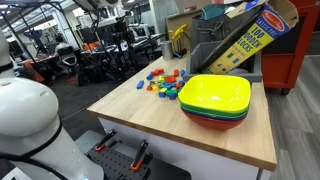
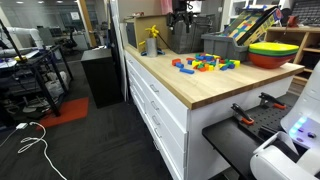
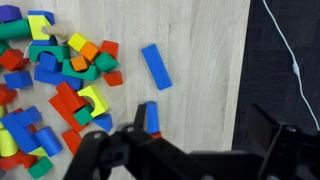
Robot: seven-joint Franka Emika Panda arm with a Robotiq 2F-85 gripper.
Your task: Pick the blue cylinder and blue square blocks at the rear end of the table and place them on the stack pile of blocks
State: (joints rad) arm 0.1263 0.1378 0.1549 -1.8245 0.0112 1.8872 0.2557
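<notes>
Gripper [image 3: 185,152] jaws apart; blue block [image 3: 150,116] just beside; block pile [image 3: 55,90] near

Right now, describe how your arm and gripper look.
The arm has a smooth, glossy white, rounded shell with dark joint sections, in both exterior views. The gripper is black and angular, blurred in the wrist view; no markings are legible.

Both exterior views wide, off different corners of table [image 1: 140,115], sharing block pile [image 2: 205,64]; wrist view close, straight down, pile beside jaws.
</notes>
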